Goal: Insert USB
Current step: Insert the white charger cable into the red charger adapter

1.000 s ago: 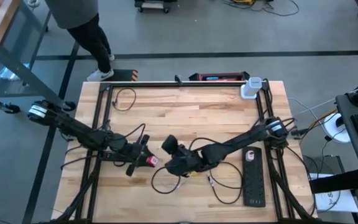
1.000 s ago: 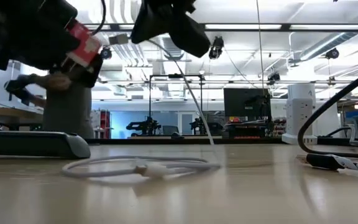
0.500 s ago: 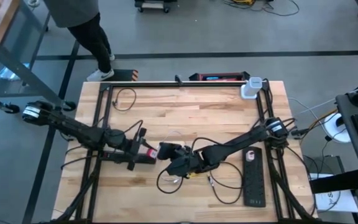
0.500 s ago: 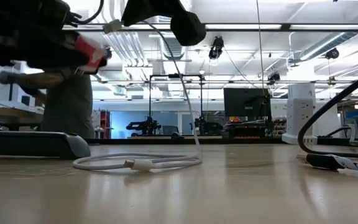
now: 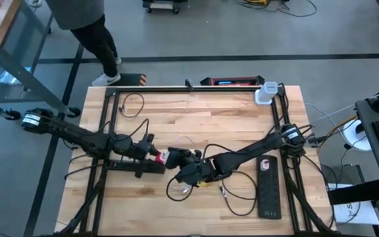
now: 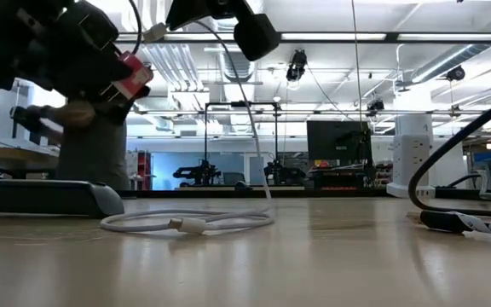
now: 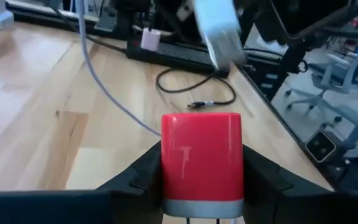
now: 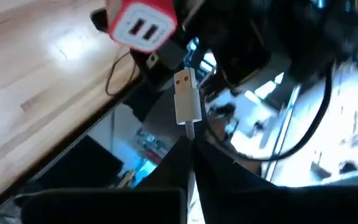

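A red charger block with two USB ports on its white face is in the air over the table's middle, with my left gripper shut on it. A white USB plug sticks out of my right gripper, which is shut on it. The plug's tip is a short way from the block and above it in the low view, not in a port. The white cable hangs down to a loose coil on the table. My left gripper pinches the block's two opposite sides between its fingers, toward the grey back end. The fingers come about level from the table's left. The block is clear of the table, its port face turned toward my right gripper. My right gripper pinches the plug's cable end between its fingertips, fingers along the plug, coming from the table's right. The plug's metal tip points toward the block. The cable runs back past the fingers and hangs slack to the table.
A black power strip lies just near-left of the grippers, another at the right edge. Black cables lie near right and at far left. A white charger stands at the far right corner. A person stands beyond the far left corner.
My left gripper has carried the red block toward the table's far edge and slightly right, and has turned it. My right gripper has moved toward the table's left with the plug, closing the gap to the block. The cable's coil on the table has shifted and drawn in.
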`<state>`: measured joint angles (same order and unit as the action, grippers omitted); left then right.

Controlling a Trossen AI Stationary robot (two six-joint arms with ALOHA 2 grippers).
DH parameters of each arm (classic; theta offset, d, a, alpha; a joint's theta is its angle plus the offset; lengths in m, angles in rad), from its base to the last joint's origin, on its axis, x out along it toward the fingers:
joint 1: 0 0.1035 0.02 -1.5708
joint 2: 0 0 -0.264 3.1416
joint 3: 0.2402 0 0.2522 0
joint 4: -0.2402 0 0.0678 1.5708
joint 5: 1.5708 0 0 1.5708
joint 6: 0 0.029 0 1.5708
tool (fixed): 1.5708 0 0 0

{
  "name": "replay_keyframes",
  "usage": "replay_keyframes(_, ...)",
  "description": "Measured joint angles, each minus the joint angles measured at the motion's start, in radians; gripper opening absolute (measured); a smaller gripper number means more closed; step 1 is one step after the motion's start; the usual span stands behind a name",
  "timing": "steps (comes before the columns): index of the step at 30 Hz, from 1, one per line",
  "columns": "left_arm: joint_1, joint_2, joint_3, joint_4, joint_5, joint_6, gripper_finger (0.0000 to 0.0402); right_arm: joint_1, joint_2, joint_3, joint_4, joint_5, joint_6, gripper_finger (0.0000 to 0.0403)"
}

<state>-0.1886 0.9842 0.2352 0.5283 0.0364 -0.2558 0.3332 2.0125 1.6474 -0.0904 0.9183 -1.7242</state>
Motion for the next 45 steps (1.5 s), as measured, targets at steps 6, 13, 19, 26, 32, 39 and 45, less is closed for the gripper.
replay_keyframes(6,0.000,-0.003,0.023,-0.013,-0.079,0.059,0.0133,-0.002,-0.025,0.000,0.017,-0.005,0.420,0.0001)
replay_keyframes(13,0.000,-0.005,0.118,-0.306,-0.415,0.417,0.0133,-0.042,-0.159,0.000,-0.341,-0.227,1.335,0.0000)
replay_keyframes(19,0.000,0.080,0.238,-0.375,-0.609,0.744,0.0133,-0.147,-0.163,-0.005,-0.551,-0.557,1.866,0.0000)
replay_keyframes(26,0.002,0.222,0.456,-0.733,-0.655,0.550,0.0133,-0.237,-0.148,-0.022,-0.576,-0.716,1.975,0.0000)
replay_keyframes(32,-0.004,0.346,0.562,-0.786,-0.655,0.483,0.0133,-0.294,-0.146,-0.021,-0.579,-0.789,1.975,0.0000)
replay_keyframes(39,-0.010,0.427,0.599,-0.767,-0.715,0.490,0.0133,-0.327,-0.146,-0.025,-0.585,-0.854,1.991,0.0000)
replay_keyframes(45,-0.015,0.438,0.601,-0.753,-0.813,0.488,0.0133,-0.334,-0.146,-0.032,-0.594,-0.900,2.029,0.0000)
